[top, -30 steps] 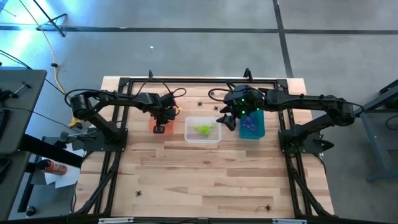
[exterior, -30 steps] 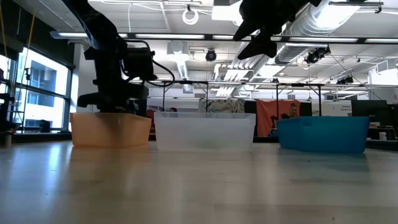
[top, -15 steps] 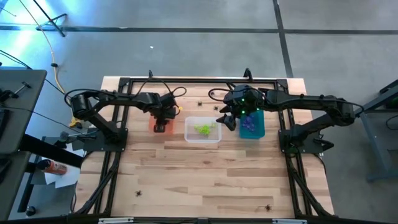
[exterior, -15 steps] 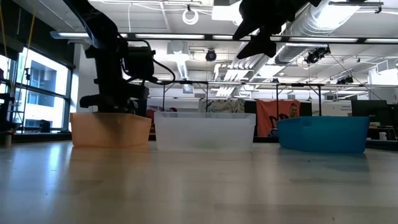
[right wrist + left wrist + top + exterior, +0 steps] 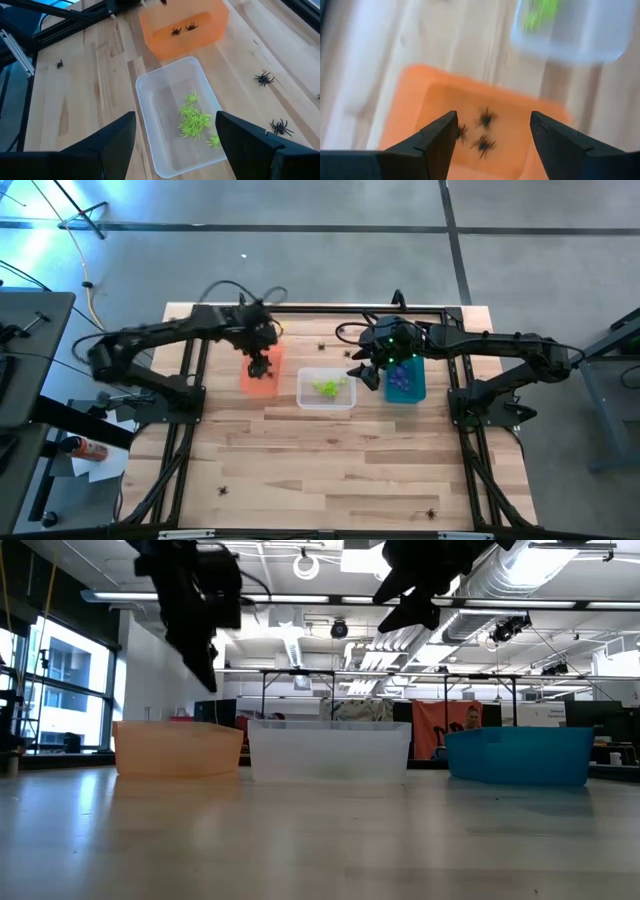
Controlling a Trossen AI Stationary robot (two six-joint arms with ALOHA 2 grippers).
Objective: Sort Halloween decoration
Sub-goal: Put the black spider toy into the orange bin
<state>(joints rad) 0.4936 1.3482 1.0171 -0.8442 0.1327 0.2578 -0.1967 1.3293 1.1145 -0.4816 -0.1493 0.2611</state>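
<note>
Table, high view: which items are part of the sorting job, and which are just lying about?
Job:
black spiders in orange bin
green spiders in clear bin
purple spiders in teal bin
loose black spiders on table

Lying about:
cables, bottle off the table's left

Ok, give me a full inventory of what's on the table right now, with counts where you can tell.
Orange bin: one, left of the row; three black spiders inside.
Clear bin: one, middle; a cluster of lime green spiders, count unclear.
Teal bin: one, right; purple spiders inside, count unclear.
Loose black spiders: several scattered on the wooden table.
Left hand: open, raised above the orange bin.
Right hand: open, raised over the clear bin.
</note>
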